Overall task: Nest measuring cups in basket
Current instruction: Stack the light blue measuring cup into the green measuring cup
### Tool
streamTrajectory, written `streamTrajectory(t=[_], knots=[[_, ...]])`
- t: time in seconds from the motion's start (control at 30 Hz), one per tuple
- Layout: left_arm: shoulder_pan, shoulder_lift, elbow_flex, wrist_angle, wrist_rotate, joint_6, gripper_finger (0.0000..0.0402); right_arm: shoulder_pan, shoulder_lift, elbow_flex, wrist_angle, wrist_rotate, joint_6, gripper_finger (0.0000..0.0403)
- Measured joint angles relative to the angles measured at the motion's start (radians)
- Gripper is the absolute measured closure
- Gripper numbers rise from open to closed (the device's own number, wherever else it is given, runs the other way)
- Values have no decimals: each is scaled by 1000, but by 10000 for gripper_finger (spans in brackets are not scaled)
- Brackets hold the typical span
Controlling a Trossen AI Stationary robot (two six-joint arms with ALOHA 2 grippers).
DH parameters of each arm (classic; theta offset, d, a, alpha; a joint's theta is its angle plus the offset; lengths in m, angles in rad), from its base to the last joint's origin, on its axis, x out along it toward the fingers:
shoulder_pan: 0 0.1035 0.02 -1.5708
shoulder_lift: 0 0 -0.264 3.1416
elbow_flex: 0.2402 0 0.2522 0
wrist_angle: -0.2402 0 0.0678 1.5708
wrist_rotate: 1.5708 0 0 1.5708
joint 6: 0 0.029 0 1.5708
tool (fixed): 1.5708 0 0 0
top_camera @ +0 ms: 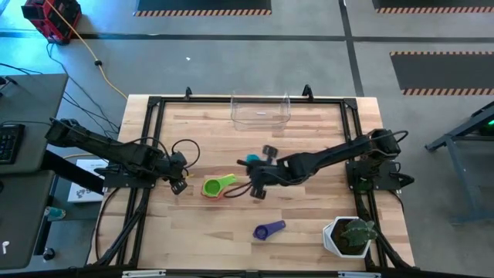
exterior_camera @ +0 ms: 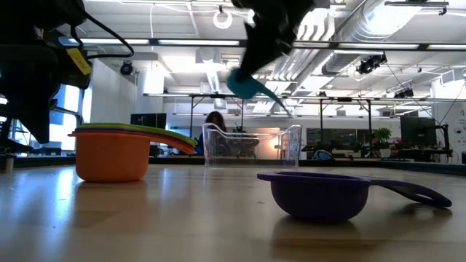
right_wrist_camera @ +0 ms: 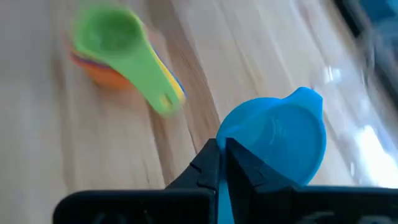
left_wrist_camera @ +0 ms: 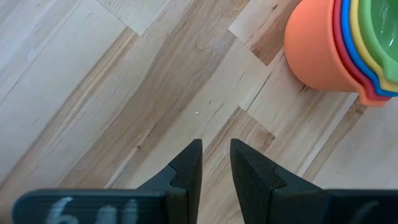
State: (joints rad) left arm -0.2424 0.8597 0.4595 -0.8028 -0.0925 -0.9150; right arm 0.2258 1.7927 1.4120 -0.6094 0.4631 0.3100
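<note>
Pale wooden planks make up the table [top_camera: 193, 232] we work on, framed in black rail, with grey floor around it. At our left, the left arm reaches in low from the table's edge and lies almost flat, its wrist angled toward the middle. The left gripper [top_camera: 179, 185] sits just above the wood with nothing between its fingers [left_wrist_camera: 186, 171] — only a narrow gap parts them. Just beside it stands the stack of measuring cups [top_camera: 217, 188]: an orange-red cup at the bottom, others nested inside, a green one on top with its handle pointing toward the right arm. In the low view the stack [exterior_camera: 120, 153] rests flat on the table.

Next, near the table's middle, the right gripper [top_camera: 256, 171] hangs off the wood at the end of the right arm, which stretches long and slanting from its base at the right edge. Its fingers are pressed together on the handle of the teal cup [right_wrist_camera: 283, 140], pinching it — the bowl juts out past the fingertips, lifted clear of the table. The clear basket [top_camera: 261, 110] stands at the far edge, well apart from both grippers, and nothing lies in it. A purple cup [top_camera: 268, 229] lies alone nearer the front edge, and a white pot with a green plant [top_camera: 351, 235] fills the front right corner.
</note>
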Motion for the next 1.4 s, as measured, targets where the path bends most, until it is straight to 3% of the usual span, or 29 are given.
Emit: streamTrajectory(t=[0.23, 0.63, 0.83, 1.13, 1.4], knots=[[0, 0, 0, 0, 0, 0, 328, 1, 0, 53, 179, -46, -264, 402], [0, 0, 0, 0, 0, 0, 328, -1, 10, 168, 264, -66, -610, 402], [0, 0, 0, -1, 3, -22, 328, 5, 114, 275, 260, -111, -845, 402], [0, 0, 0, 0, 3, -36, 328, 5, 270, 430, 145, -161, -928, 402], [0, 0, 0, 0, 4, -44, 328, 14, 369, 459, 121, -219, -994, 402]])
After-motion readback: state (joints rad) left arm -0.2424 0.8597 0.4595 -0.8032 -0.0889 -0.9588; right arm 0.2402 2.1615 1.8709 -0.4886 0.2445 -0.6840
